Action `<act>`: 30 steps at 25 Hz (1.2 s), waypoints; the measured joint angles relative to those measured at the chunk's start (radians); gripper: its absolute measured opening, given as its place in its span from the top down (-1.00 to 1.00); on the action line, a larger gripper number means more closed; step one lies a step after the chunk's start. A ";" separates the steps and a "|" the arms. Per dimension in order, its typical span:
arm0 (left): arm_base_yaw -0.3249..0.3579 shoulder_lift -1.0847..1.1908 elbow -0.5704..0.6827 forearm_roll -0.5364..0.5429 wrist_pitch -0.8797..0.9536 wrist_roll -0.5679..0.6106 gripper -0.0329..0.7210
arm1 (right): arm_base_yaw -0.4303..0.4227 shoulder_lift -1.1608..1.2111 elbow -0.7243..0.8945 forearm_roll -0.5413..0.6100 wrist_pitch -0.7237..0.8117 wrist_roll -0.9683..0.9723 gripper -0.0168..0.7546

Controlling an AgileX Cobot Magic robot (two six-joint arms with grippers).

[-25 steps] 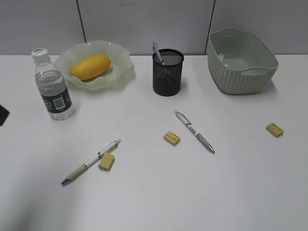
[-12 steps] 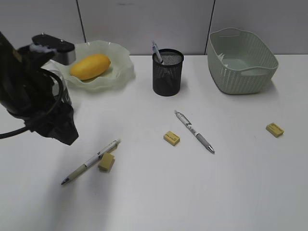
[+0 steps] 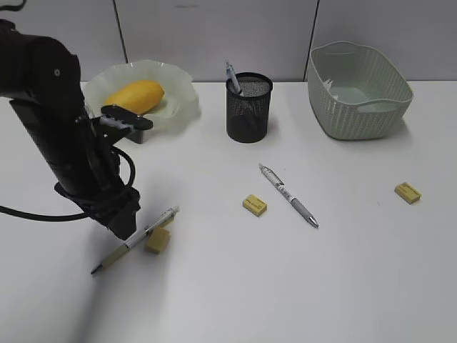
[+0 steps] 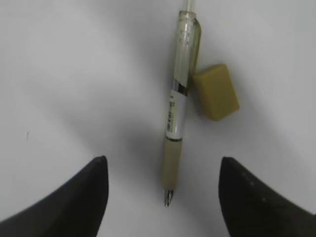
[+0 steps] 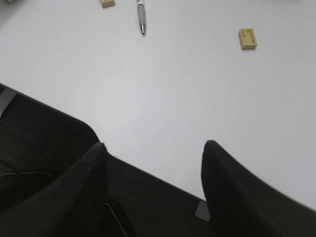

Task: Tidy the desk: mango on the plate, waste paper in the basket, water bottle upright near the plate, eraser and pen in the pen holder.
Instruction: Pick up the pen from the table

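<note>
Firstly, the exterior view looks down at a slant on the white desk (image 3: 235,286). The black left arm (image 3: 68,143) reaches in from the left and hides the spot in front of the plate, so the water bottle cannot be seen. Its gripper end hangs just above the near-left pen (image 3: 136,240), which lies slantwise with a yellow eraser (image 3: 158,240) touching its side. Behind the arm, the mango (image 3: 136,96) lies on the wavy green plate (image 3: 182,100). The black mesh pen holder (image 3: 249,107) stands at centre back with one pen (image 3: 232,76) sticking out of it. The pale green basket (image 3: 359,91) sits at back right. A second loose pen (image 3: 289,195) lies mid-desk, with a second eraser (image 3: 255,205) just to its left, apart from it. A third eraser (image 3: 408,192) lies at far right.

Next, the left wrist view looks straight down. The left gripper (image 4: 163,190) is spread wide and holds nothing; its two dark fingertips (image 4: 74,197) stand on either side of the pen's tip end. The pen (image 4: 178,106) lies lengthwise between them on the desk, the eraser (image 4: 216,91) against its right side.

Lastly, the right wrist view shows the right gripper (image 5: 153,158) spread apart and empty over the desk's near edge, well away from the pen tip (image 5: 141,17) and two erasers (image 5: 247,38) at the top.
</note>
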 joint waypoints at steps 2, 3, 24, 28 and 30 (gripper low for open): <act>0.000 0.034 0.000 0.007 -0.011 0.000 -0.49 | 0.000 0.000 0.000 0.000 0.000 0.000 -0.27; 0.000 0.046 -0.001 0.009 -0.016 0.000 -0.49 | 0.000 0.000 0.000 0.000 0.000 0.000 -0.27; -0.010 0.161 -0.008 0.012 -0.112 0.000 -0.32 | 0.000 0.000 0.000 0.000 0.000 0.000 -0.26; -0.042 0.170 -0.013 0.074 -0.109 -0.030 -0.21 | 0.000 0.000 0.000 0.000 0.000 0.000 -0.26; -0.064 0.173 -0.015 0.123 -0.108 -0.078 -0.14 | 0.000 0.000 0.000 0.000 0.000 0.000 -0.26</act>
